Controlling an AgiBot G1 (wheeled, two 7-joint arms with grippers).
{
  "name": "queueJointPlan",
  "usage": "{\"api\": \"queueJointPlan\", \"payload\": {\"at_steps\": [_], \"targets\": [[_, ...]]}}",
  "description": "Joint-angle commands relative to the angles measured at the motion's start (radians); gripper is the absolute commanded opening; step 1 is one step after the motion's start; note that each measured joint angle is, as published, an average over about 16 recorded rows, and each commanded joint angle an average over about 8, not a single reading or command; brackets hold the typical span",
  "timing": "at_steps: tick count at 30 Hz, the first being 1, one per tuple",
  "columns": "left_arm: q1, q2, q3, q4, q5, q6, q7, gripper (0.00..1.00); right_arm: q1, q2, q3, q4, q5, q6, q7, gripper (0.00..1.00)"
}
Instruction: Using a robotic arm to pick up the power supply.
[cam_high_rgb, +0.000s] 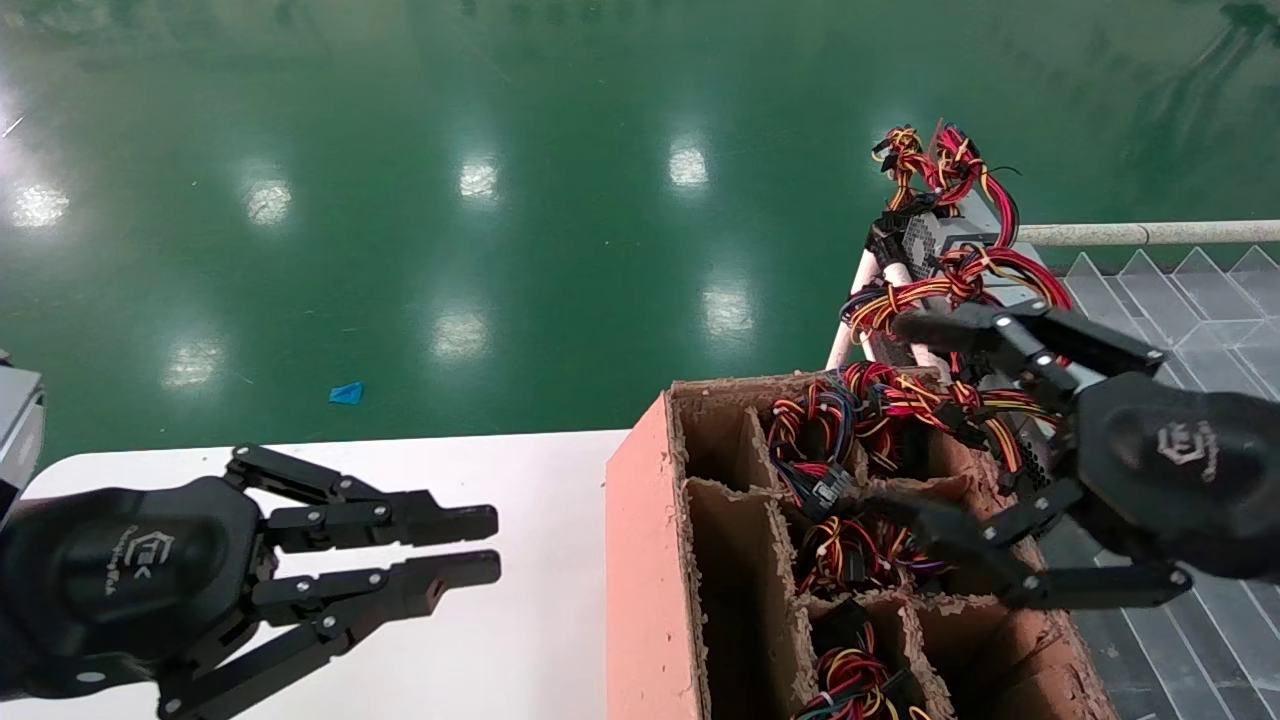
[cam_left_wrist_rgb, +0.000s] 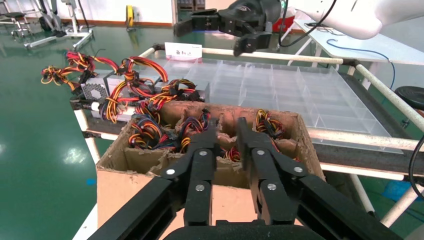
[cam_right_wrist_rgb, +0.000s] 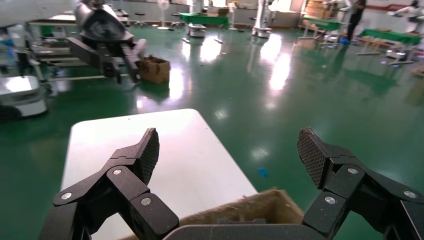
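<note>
The right gripper (cam_high_rgb: 905, 450) hangs over the far cells of the pink-sided cardboard divider box (cam_high_rgb: 650, 560), its fingers spread wide and holding nothing — some of the box's cells are stuffed with red, yellow and black wire bundles (cam_high_rgb: 850, 420). The power supply (cam_high_rgb: 945, 240) lies beyond the box's far end, at the corner of the pipe-framed rack (cam_high_rgb: 1150, 234), wires draped over it. The left gripper (cam_high_rgb: 495, 545) hovers above the white desk (cam_high_rgb: 520, 640) near its far edge, fingers nearly pressed together, empty.
</note>
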Motion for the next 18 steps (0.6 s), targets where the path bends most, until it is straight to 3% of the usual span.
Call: {"api": "queueJointPlan", "payload": {"at_steps": [1, 18], "targets": [[0.000, 0.000, 0.000, 0.000, 0.000, 0.000, 0.000, 1.00, 0.001, -0.003, -0.013, 0.018, 0.004, 0.003, 0.014, 1.00], [0.000, 0.000, 0.000, 0.000, 0.000, 0.000, 0.000, 1.00, 0.009, -0.030, -0.125, 0.169, 0.034, 0.029, 0.129, 1.00]]}}
